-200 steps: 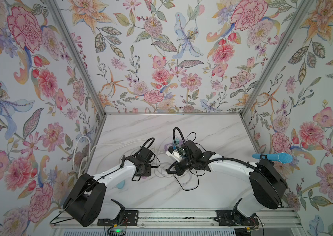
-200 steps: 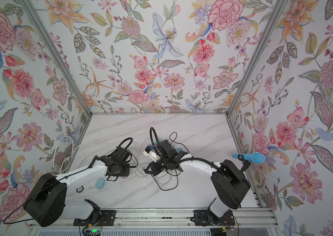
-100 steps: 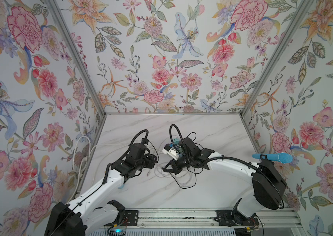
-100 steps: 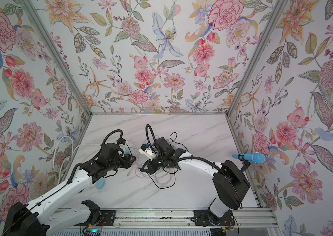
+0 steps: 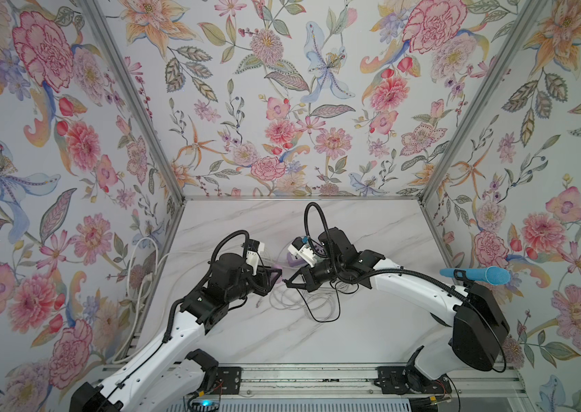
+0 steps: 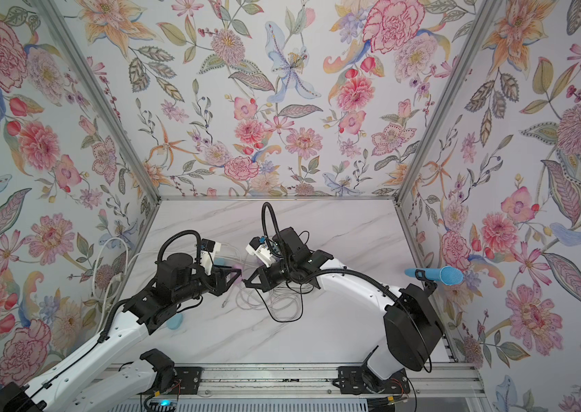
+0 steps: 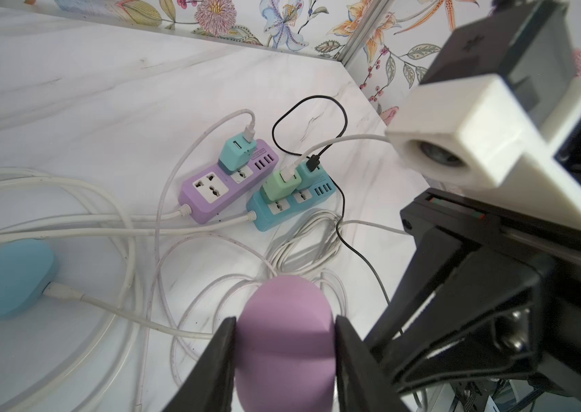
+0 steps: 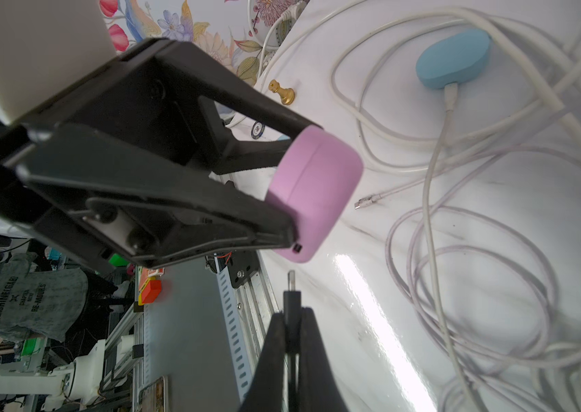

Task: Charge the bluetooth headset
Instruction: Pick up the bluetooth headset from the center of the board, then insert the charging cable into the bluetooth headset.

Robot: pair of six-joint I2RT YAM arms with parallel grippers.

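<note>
Purple case point(image 7: 285, 356) now higher in left gripper point(image 7: 284, 327), nearer black plug point(image 8: 291, 303).

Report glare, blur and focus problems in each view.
Right wrist view: a bright glare streak crosses the glossy white marble tabletop; the black cable plug in the right tool is legible. Left wrist view: the lilac oval earbud case in the left tool is soft, too near the lens, while the purple power strip is sharp. Both top views: even light, no glare.

Floral wallpaper panels point(image 5: 281, 107) on three sides; aluminium corner posts point(image 5: 132, 100); white marble-pattern bench point(image 5: 371, 221); slotted metal rail point(image 5: 317, 378) along front edge.
</note>
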